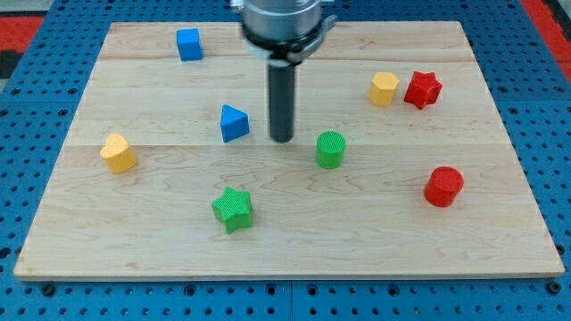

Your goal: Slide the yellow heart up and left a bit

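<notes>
The yellow heart (118, 152) lies near the board's left edge, at mid height. My tip (282, 139) rests on the board near the centre, far to the right of the heart. The tip sits between the blue triangle (234, 123) on its left and the green cylinder (330, 149) on its lower right, touching neither.
A blue cube (188, 44) sits at the top left. A yellow hexagon (384, 88) and a red star (423, 89) sit side by side at the upper right. A red cylinder (442, 186) is at the right. A green star (233, 209) lies below centre. The wooden board (285, 259) ends on a blue pegboard.
</notes>
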### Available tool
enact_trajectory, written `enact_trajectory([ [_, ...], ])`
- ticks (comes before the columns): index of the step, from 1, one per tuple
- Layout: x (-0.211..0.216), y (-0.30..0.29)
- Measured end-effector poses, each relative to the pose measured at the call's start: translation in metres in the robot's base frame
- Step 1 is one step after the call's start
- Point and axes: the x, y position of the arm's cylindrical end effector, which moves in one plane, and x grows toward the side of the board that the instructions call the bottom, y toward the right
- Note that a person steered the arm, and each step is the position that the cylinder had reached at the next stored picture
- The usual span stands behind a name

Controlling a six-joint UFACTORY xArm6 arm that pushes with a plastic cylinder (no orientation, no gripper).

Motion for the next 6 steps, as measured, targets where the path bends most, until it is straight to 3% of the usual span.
enact_trajectory([
  [1, 0.048, -0.047],
  [3, 0.066, -0.182],
  [6, -0.003, -0.185],
])
